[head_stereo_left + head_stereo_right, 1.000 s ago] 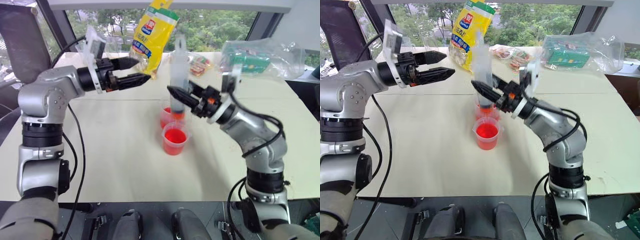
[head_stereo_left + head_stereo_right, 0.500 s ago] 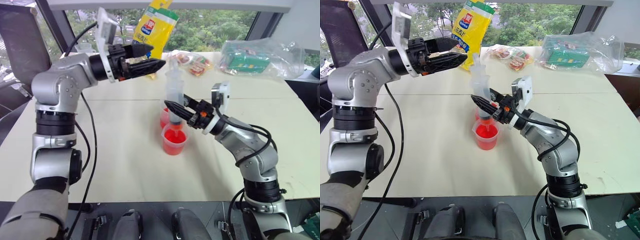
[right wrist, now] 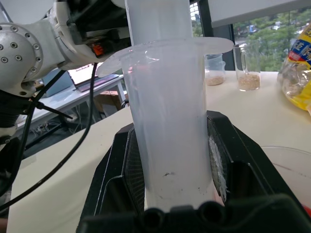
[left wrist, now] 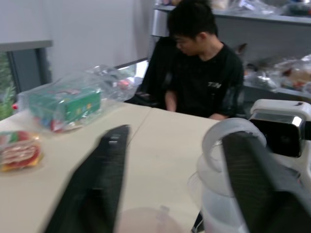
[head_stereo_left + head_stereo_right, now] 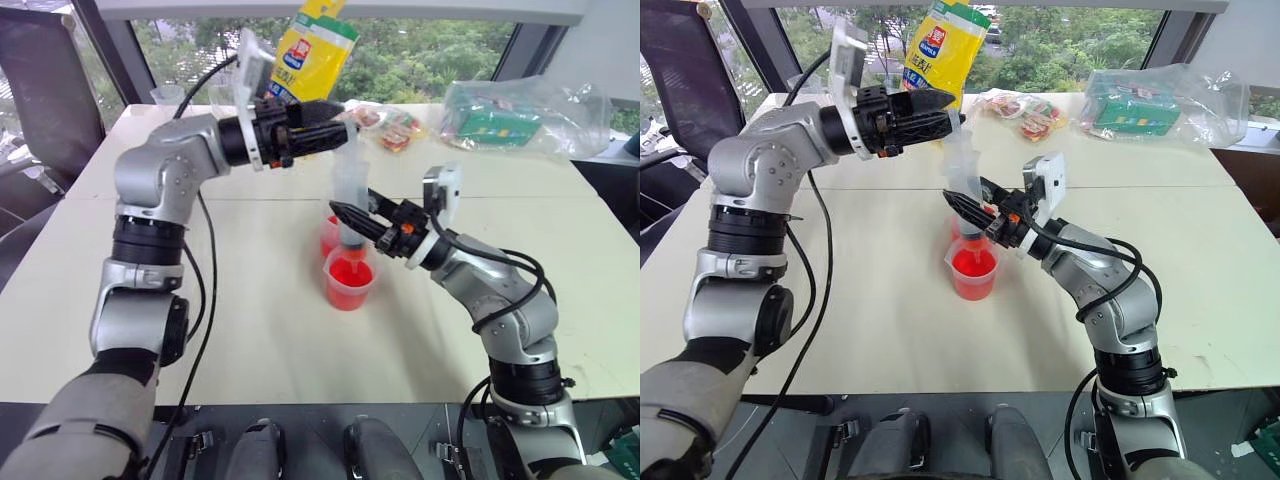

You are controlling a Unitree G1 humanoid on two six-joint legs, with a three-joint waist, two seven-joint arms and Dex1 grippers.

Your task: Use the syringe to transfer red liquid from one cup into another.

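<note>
Here, syringe: the large clear plastic syringe [image 5: 349,195] stands upright over the two small clear plastic cups of red liquid [image 5: 347,270], tip down at the nearer cup, which touches the farther one.
Right gripper: the right gripper [image 5: 352,217] has its black fingers clamped on the lower barrel, as the right wrist view shows, pads [image 3: 133,165] pressed to both sides.
Left gripper: the left gripper [image 5: 948,108] sits at the plunger top; in the left wrist view its fingers [image 4: 252,179] stand apart either side of the white plunger ring [image 4: 228,141], not visibly pinching it.
Handling, syringe: likely light, stiff and smooth, so apt to slip or tilt under a sideways pull.
Where to hold: barrel held low and firm; plunger by its ring, pulled straight along the axis.
Handling, cups: thin, light and tippy; a nudge from the tip could spill red liquid onto the pale table [image 5: 250,330].
</note>
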